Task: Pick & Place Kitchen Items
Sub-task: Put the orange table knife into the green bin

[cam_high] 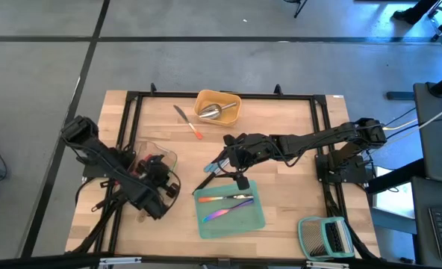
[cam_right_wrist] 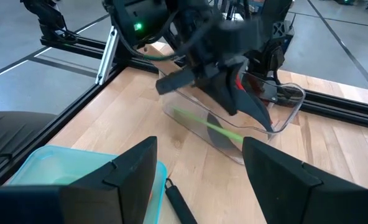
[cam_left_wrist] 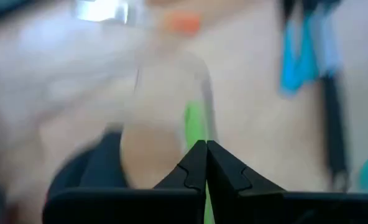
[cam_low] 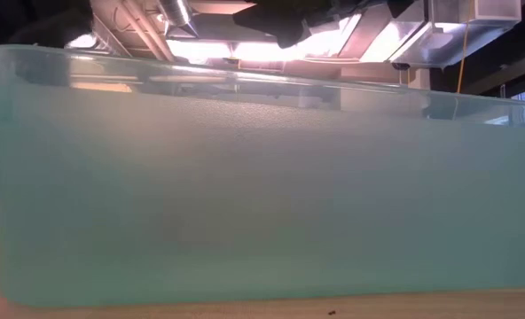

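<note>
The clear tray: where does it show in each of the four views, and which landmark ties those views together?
High view: the clear tray lies at the table's left, partly under the left gripper.
Low view: not in it; the teal tray fills the picture.
Left wrist view: blurred, but in the middle, at the fingers.
Right wrist view: upper middle, beyond the teal tray, with the left gripper in it.
Shared landmark: the teal tray.

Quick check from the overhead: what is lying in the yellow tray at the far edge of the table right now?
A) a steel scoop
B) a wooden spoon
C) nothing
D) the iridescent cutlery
A: in the high view the steel scoop lies inside the yellow tray; the iridescent cutlery is in the teal tray.
</note>
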Controlling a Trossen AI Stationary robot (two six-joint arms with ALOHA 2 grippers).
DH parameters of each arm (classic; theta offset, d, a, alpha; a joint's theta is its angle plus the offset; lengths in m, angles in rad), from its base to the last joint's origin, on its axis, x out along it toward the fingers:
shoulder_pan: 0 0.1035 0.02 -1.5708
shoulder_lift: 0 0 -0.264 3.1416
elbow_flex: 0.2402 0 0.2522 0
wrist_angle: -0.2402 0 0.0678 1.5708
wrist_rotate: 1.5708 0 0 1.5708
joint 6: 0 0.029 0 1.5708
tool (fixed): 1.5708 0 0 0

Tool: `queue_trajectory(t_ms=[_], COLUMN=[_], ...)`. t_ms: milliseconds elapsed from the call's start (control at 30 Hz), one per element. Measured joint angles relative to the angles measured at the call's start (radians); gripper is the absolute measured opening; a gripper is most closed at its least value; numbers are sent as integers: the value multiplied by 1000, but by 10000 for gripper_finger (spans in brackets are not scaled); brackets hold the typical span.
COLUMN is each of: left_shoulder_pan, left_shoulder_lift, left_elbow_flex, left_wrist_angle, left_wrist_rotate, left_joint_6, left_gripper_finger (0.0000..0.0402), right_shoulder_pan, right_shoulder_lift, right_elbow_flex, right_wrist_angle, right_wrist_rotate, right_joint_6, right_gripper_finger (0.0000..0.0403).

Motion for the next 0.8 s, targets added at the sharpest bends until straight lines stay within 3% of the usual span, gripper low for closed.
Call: queue_trajectory(t_ms=[133,400,633,800], left_shoulder_pan=[-31,-27,11,15], left_shoulder_lift=[0,-1,-36,-46], left_elbow_flex=[1,2,2,3], left_wrist_angle=[-17,-18,-14,29], left_wrist_rotate=[-240,-433,-392,-419], left_joint_6=[-41,39,192,315], left_gripper_finger=[2,6,2,3], right_shoulder_pan=[0,14,54,92], right_shoulder_lift=[0,0,0,0], right_elbow_flex=[0,0,0,0], right_wrist_angle=[-20,-95,-227,-278], right_wrist_rotate=[0,-15,-18,-18], right_joint_6=[0,4,73,163], right_gripper_finger=[240,240,240,240])
